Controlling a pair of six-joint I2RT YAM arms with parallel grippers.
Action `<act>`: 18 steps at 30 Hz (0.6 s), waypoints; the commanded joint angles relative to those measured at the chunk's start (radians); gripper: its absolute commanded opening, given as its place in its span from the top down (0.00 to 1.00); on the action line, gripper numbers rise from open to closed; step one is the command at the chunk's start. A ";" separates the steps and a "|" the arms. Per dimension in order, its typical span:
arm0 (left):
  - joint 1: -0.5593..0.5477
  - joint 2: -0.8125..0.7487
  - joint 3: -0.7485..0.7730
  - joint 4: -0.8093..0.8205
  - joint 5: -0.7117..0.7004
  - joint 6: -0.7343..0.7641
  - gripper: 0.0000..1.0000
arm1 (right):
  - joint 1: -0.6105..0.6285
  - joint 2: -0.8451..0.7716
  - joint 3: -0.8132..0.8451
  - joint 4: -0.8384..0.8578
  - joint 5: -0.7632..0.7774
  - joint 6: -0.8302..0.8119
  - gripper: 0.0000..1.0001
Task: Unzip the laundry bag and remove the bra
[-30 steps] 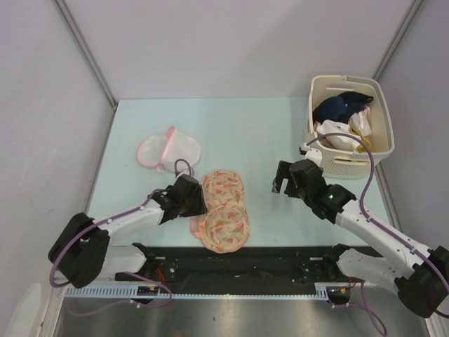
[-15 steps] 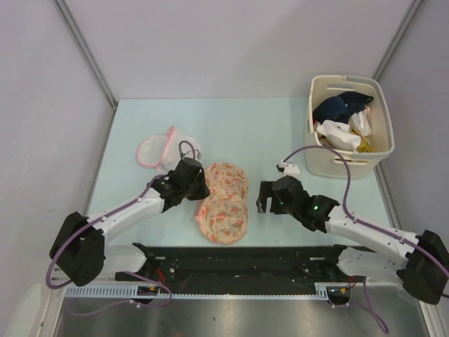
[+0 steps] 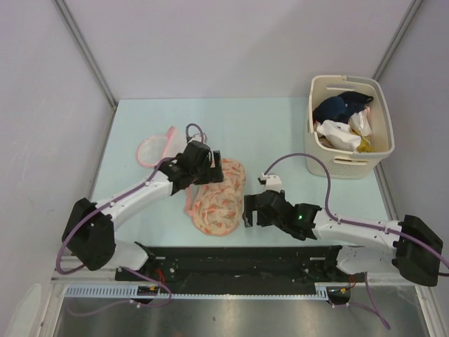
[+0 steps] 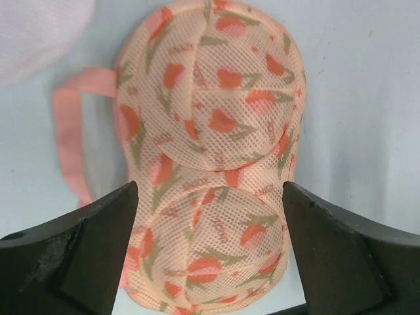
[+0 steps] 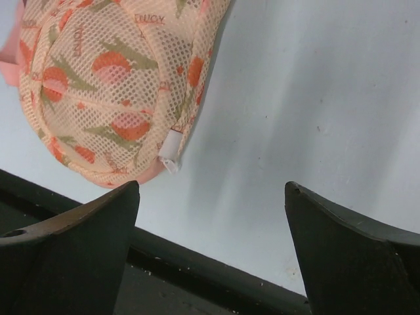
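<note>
The laundry bag [image 3: 219,196], peach mesh printed with orange-red tulips, lies flat on the pale table near its front, two rounded lobes showing. My left gripper [image 3: 212,168] hovers over the bag's far end, open; in the left wrist view its jaws [image 4: 210,190] stand wide on either side of one lobe of the laundry bag [image 4: 210,125] without pinching it. My right gripper [image 3: 247,210] sits open just right of the bag. In the right wrist view the gripper [image 5: 211,187] holds only bare table, with the laundry bag [image 5: 111,72] and a small white tab [image 5: 169,152] off to the upper left. The bra is hidden.
A cream basket [image 3: 313,137] of white, navy and yellow garments stands at the back right. A white round cloth [image 3: 156,149] with pink edge lies behind my left arm. The bag's pink loop [image 4: 69,131] trails left. A black rail [image 3: 238,256] runs along the near table edge.
My left gripper moved to the bag's far end, closed briefly and opened again; the bag shifted and turned slightly. My right arm swung left and down, close to the bag's right side.
</note>
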 commanded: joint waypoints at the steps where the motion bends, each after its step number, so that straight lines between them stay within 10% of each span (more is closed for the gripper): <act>1: 0.003 -0.130 0.072 -0.092 -0.118 0.092 0.04 | -0.029 0.081 0.022 0.064 0.012 0.015 0.04; 18: -0.020 -0.449 -0.322 -0.045 0.233 -0.064 0.33 | -0.137 0.375 0.028 0.482 -0.355 0.068 0.25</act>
